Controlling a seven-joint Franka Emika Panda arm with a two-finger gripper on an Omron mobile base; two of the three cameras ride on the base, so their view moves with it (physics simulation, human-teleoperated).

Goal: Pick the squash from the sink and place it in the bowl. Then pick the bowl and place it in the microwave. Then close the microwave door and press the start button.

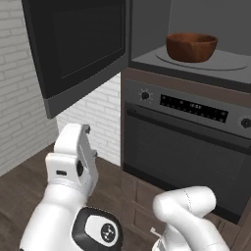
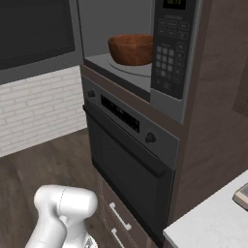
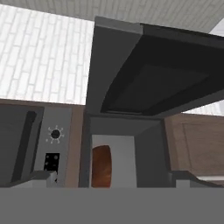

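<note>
Below open microwave door [image 1: 78, 44], upturned hand [image 1: 78, 142]

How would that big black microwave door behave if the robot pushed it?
The microwave door stands wide open and looks like a rigid panel, so it would probably swing on its hinge rather than bend. Its dark glass window may be smooth and somewhat slippery.

Arm folded low in left base view, elbow link at lower right, forearm rising at lower left. Hand tops forearm, pointing up. Gripper [image 1: 84, 131] free, nothing between fingers; jaw gap unclear. In hand view, finger tips [image 3: 43, 176] rise at bottom, set wide apart.
</note>
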